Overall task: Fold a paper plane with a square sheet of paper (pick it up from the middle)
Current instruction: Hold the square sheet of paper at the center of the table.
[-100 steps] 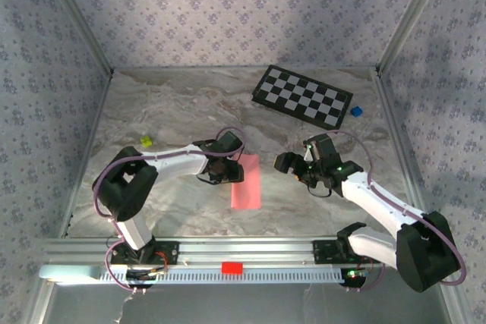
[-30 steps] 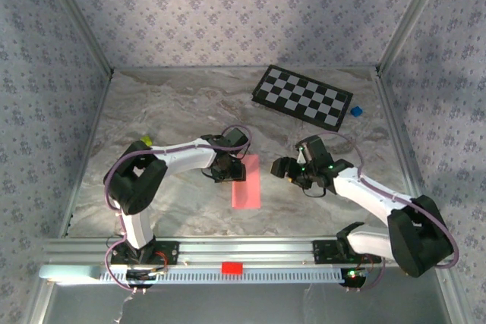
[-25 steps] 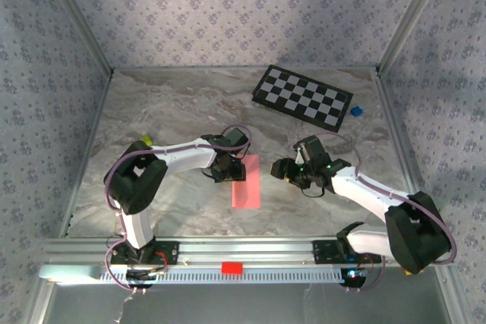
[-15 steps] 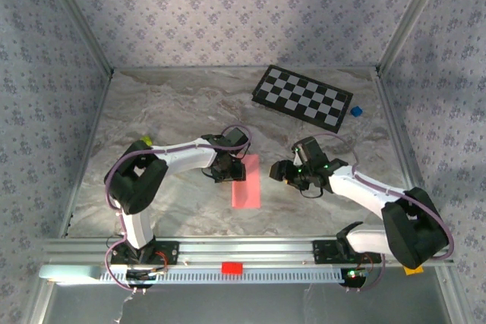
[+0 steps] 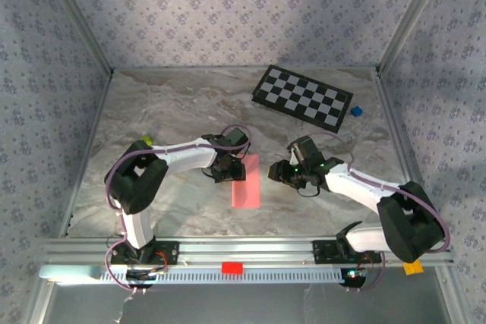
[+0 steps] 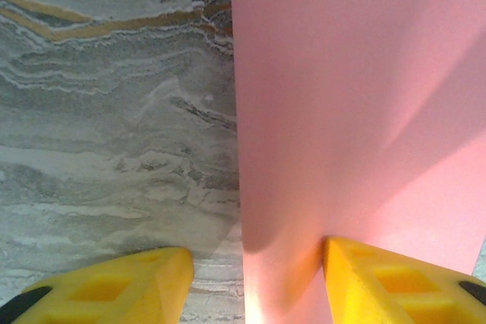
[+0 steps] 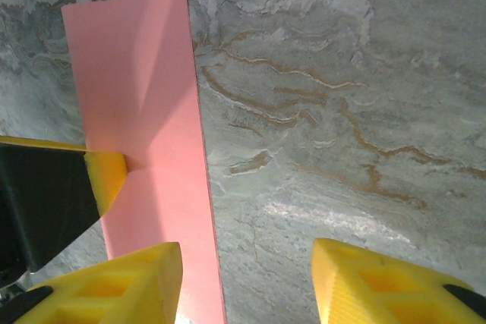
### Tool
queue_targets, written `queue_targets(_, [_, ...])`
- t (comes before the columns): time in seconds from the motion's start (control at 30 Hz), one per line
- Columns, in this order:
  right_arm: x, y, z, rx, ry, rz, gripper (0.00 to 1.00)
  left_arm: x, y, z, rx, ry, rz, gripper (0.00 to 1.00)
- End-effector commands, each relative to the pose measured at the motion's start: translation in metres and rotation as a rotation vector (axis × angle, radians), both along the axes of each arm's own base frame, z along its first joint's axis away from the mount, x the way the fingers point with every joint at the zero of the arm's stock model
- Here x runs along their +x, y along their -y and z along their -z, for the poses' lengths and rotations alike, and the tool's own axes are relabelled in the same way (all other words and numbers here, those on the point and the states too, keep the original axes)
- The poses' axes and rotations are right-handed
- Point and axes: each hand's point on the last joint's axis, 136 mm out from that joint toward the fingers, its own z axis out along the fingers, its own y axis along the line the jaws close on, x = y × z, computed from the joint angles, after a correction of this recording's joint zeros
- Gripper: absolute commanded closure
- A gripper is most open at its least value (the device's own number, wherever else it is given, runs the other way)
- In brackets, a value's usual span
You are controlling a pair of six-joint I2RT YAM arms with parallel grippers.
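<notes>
Marble-patterned tabletop under flowered wallpaper walls, with both arms reaching in toward the middle.

On the left wrist view, the left gripper (image 6: 254, 263) has its jaws apart. One yellow fingertip (image 6: 395, 278) is planted on the pink paper and the other rests on bare table, so the paper's long edge runs between them. From above, this left gripper (image 5: 225, 169) sits at the far left edge of the square sheet of paper (image 5: 245, 181). The sheet lies as a narrow strip running near to far, which I take to mean it is already doubled over.

The right gripper (image 7: 247, 252) also has its jaws parted. One finger is over the paper's right margin, the other over the table. From above, the right gripper (image 5: 275, 176) is just beside the strip's far right side. Its wrist view shows the left arm's yellow fingertip (image 7: 106, 176) denting the sheet, with a soft crease spreading from the contact.

Farther out are a checkerboard (image 5: 302, 97) at the far right and a small blue block (image 5: 356, 111) just beside it.

Risks, as I judge them:
- The paper is pinned at one spot only, so a sideways push from the right jaws could pivot it.
- Thin paper lying flat gives little to catch. The fingers may take only the top layer, or buckle it.
- The dent under the left finger could set a stray crease and skew the next fold.
</notes>
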Motion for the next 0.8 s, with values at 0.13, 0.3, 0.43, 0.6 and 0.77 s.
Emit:
queue_targets(0.13, [0.007,-0.029,-0.007,0.072,0.013,-0.079,0.81,-0.008,-0.006,0.041,0.061,-0.034,0.0,0.48])
queue_targets(0.3, [0.012,-0.034,0.001,0.054,-0.004,-0.071,0.9,-0.007,-0.005,0.04,0.059,-0.031,-0.003,0.48])
queue_targets(0.43, [0.014,-0.048,-0.001,0.114,-0.007,-0.099,0.93,-0.007,-0.006,0.041,0.063,-0.03,-0.005,0.49])
queue_targets(0.6, [0.012,-0.068,0.007,0.121,-0.037,-0.149,0.96,-0.008,-0.005,0.041,0.06,-0.032,0.002,0.48])
queue_targets(0.77, [0.015,-0.08,0.013,0.097,-0.046,-0.149,0.99,-0.008,-0.005,0.042,0.06,-0.031,0.002,0.48])
